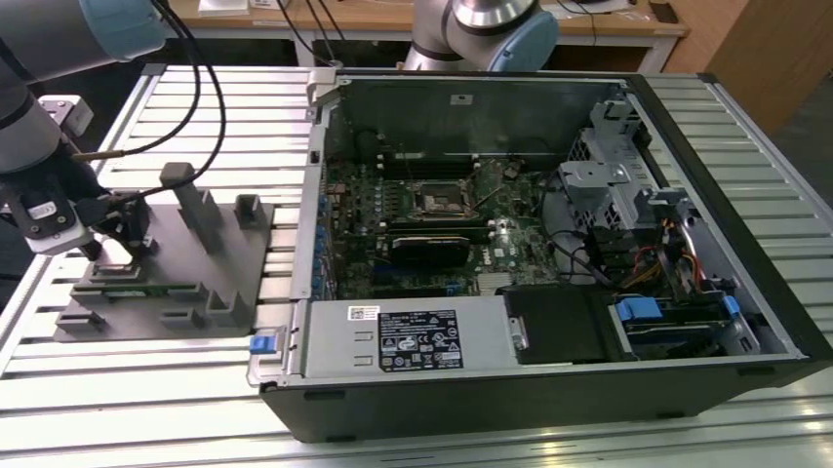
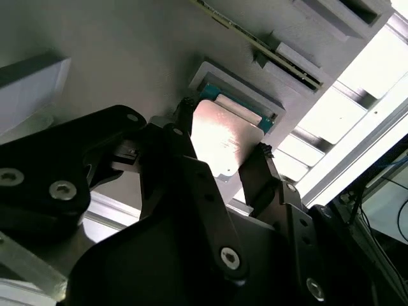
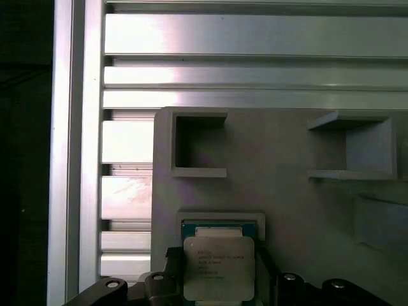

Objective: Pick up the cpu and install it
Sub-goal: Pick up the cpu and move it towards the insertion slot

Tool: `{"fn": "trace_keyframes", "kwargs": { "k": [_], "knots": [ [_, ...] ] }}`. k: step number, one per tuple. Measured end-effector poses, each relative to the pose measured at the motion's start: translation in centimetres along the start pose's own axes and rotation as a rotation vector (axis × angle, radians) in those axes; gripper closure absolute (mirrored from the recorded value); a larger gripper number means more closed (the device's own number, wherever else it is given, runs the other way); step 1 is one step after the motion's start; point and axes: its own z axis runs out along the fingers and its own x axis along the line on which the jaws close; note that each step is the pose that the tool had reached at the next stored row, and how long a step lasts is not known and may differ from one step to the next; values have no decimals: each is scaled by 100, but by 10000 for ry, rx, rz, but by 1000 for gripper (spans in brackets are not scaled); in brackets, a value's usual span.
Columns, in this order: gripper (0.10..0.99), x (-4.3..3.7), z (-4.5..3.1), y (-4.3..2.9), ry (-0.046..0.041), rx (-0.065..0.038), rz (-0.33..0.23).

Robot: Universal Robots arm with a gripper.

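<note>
The cpu point(image 2: 223, 137) is between the two fingers point(image 2: 258, 178) of your hand point(image 2: 224, 127), which pinches it by two opposite edges, with its silvery top turned toward the wrist cameras. It is right over its square recess point(image 3: 220, 222) in the grey holder point(image 1: 195, 283), which lies on the worktop point(image 1: 156, 390) at the exterior view's left. This is well apart from the black socket point(image 1: 440, 200) inside the open computer case point(image 1: 729, 244). I cannot tell if the underside is fully free of the recess. For a good lift, hold the chip level, rise straight and do not scrape the recess walls. Squeeze only enough that it does not slip.
</note>
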Motion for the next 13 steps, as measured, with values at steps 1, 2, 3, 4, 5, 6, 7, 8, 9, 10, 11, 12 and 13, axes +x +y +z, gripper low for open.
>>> {"fn": "trace_keyframes", "kwargs": {
  "k": [1, 2, 3, 4, 5, 6, 7, 8, 9, 10, 11, 12, 13],
  "knots": [
    [545, 0, -14, 1, 2, 0, 0],
    [545, 0, -25, 1, 2, 0, 0],
    [545, -1, -38, 2, 1, -1, 0],
    [545, -1, -46, 2, 2, 0, 0],
    [545, -1, -46, 2, 0, -6, 0],
    [545, -1, -46, 2, 0, -7, 0],
    [545, 0, -47, 2, 1, -6, 0],
    [545, 0, -47, 2, 2, -6, 0],
    [545, 0, -49, 2, 1, -6, 0],
    [545, 1, -58, 2, 6, -4, 0],
    [545, 1, -66, 2, 5, -4, 0],
    [545, 0, -72, 3, 2, -7, 0],
    [545, 0, -79, 3, 3, -7, 0]
  ]
}}
